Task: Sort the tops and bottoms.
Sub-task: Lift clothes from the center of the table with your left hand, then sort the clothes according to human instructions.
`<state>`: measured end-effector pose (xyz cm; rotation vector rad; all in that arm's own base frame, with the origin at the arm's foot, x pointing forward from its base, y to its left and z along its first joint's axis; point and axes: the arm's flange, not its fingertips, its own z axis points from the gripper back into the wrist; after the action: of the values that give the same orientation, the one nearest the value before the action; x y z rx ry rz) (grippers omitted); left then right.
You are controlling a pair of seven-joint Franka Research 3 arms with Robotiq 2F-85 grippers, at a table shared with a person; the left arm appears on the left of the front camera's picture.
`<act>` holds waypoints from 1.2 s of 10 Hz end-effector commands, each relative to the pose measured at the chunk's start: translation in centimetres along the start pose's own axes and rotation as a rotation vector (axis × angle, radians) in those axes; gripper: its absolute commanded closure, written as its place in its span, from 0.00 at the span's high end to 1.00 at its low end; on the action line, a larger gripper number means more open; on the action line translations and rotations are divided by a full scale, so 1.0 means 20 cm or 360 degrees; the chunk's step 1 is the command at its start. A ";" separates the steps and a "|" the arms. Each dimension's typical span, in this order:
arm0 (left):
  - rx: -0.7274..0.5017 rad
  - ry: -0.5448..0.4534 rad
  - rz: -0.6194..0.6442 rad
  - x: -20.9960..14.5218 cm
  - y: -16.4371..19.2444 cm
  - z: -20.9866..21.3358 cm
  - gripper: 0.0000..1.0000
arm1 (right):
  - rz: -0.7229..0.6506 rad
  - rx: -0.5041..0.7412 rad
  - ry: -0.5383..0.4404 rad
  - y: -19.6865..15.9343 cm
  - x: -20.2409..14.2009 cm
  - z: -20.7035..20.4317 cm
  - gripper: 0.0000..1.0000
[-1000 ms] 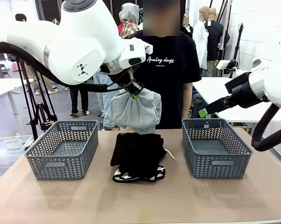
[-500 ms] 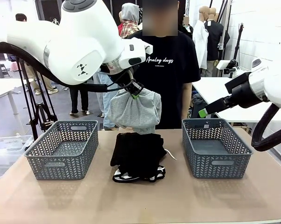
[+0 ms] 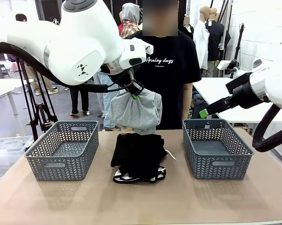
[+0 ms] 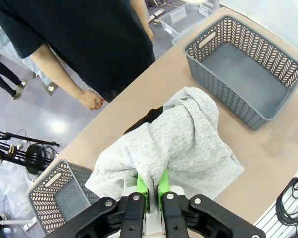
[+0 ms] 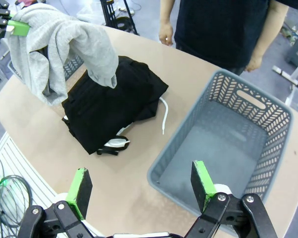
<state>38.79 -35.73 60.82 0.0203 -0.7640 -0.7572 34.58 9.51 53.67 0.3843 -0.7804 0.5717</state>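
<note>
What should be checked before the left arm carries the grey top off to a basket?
1. Left tool shut on the grey top: ok, fabric is pinched in it.
2. Grey top clear of the black pile: cannot tell, its lower edge hangs close over the pile.
3. Left basket free: ok, nothing in it.
4. Right basket free: ok, nothing in it.
5. Right tool out of the way: ok, open, holding nothing, raised by the right basket.
6. Person's hands off the table: ok, both hang at the person's sides.
</note>
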 end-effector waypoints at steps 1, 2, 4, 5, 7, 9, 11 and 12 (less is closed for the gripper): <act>0.0005 -0.0010 0.0003 0.01 0.01 0.01 0.00 | -0.0021 0.0034 -0.0012 0.00 0.00 -0.01 1.00; 0.0005 -0.0010 0.0003 0.01 0.01 0.01 0.00 | -0.0021 0.0034 -0.0012 0.00 0.00 -0.01 1.00; 0.0005 -0.0010 0.0003 0.01 0.01 0.01 0.00 | -0.0021 0.0034 -0.0012 0.00 0.00 -0.01 1.00; 0.0005 -0.0010 0.0003 0.01 0.01 0.01 0.00 | -0.0021 0.0034 -0.0012 0.00 0.00 -0.01 1.00; 0.0005 -0.0010 0.0003 0.01 0.01 0.01 0.00 | -0.0021 0.0034 -0.0012 0.00 0.00 -0.01 1.00; 0.0005 -0.0010 0.0003 0.01 0.01 0.01 0.00 | -0.0021 0.0034 -0.0012 0.00 0.00 -0.01 1.00; 0.0005 -0.0010 0.0003 0.01 0.01 0.01 0.00 | -0.0021 0.0034 -0.0012 0.00 0.00 -0.01 1.00; 0.0005 -0.0010 0.0003 0.01 0.01 0.01 0.00 | -0.0021 0.0034 -0.0012 0.00 0.00 -0.01 1.00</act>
<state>38.79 -35.72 60.82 0.0203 -0.7640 -0.7571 34.58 9.51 53.67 0.3843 -0.7804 0.5717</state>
